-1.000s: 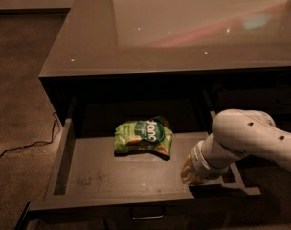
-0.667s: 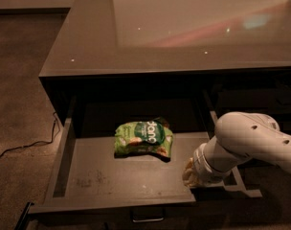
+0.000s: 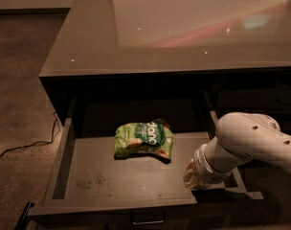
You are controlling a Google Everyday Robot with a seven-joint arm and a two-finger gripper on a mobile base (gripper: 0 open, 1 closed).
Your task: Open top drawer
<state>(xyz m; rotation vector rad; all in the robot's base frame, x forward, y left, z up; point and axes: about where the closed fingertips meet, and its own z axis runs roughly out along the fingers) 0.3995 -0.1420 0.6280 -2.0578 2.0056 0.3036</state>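
One drawer, the top drawer (image 3: 83, 176), stands pulled well out from under the counter (image 3: 184, 32), and we look down into its grey inside. Its front panel (image 3: 88, 212) runs along the bottom edge of the view, with the bar handle (image 3: 148, 219) at its centre. A green snack bag (image 3: 144, 139) lies flat on the drawer floor, nearer the back than the front and a little right of the middle. The white arm (image 3: 253, 140) reaches in from the right, crossing the drawer's right wall. Its gripper (image 3: 192, 173) hangs at the drawer's front right corner, low over the floor, right of the bag and apart from it. The arm's end hides most of it from us, but it is opening; we cannot tell whether it touches the drawer. On the carpet (image 3: 16, 80) to the left a thin cable (image 3: 21, 146) trails toward the counter's base.
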